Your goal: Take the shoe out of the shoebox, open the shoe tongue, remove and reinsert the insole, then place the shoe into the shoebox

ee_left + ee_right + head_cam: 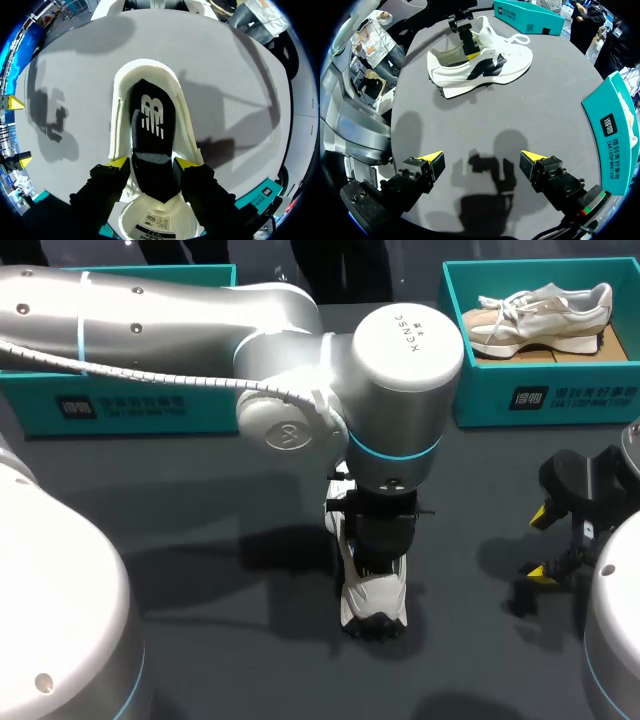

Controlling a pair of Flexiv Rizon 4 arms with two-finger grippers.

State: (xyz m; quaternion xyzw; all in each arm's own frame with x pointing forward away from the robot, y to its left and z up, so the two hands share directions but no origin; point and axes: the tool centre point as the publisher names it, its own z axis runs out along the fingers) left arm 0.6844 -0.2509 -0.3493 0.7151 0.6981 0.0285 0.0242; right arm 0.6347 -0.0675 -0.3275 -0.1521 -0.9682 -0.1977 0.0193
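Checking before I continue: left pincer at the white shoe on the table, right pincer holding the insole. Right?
No: the right pincer is open and empty over the table, as the right wrist view shows. The rest holds.

Black and white print stands on the shoebox (560,398) front, a white logo on the black insole (150,140); neither reads clearly.
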